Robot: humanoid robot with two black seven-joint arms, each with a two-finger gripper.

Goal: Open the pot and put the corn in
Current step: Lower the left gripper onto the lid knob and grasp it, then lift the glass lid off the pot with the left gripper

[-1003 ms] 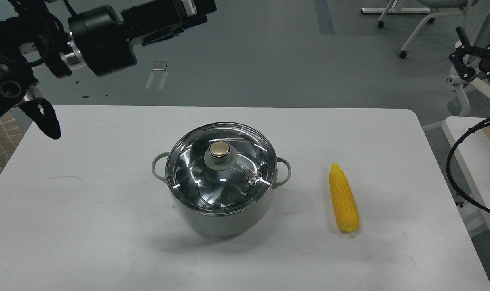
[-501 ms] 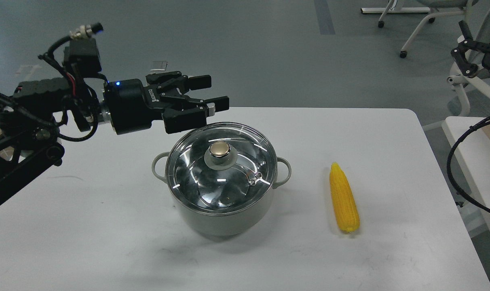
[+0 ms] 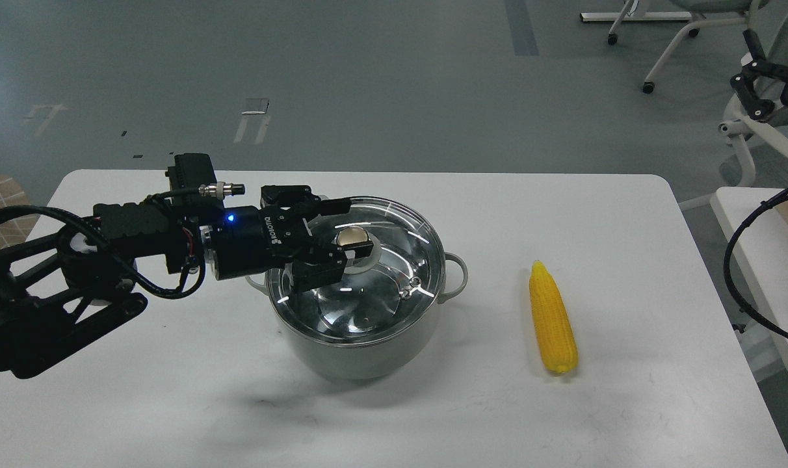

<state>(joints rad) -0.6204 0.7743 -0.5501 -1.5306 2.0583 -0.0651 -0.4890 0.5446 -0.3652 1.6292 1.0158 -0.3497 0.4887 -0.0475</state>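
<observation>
Pot (image 3: 358,351) at the table's middle has the left gripper (image 3: 342,231) over its glass lid (image 3: 368,305), the two fingers spread apart, one behind and one in front of the brass-coloured knob (image 3: 354,238), and it cannot be told whether they touch it. The lid sits closed on the pot, whose right loop handle (image 3: 457,276) sticks out toward the corn (image 3: 552,318). That cob lies on the table well to the right of the pot, its long axis running almost straight away from the viewer, the pointed tip at the far end and the blunt end nearer. The left arm (image 3: 108,247) reaches in from the left edge, low over the white table (image 3: 173,390), with a blue light glowing on its wrist. The right gripper (image 3: 755,81) is at the upper right edge, clear of the table, too small to tell whether it is spread or closed. Beyond the table lies a grey floor (image 3: 394,84) with chair legs (image 3: 667,52) at the top right.
</observation>
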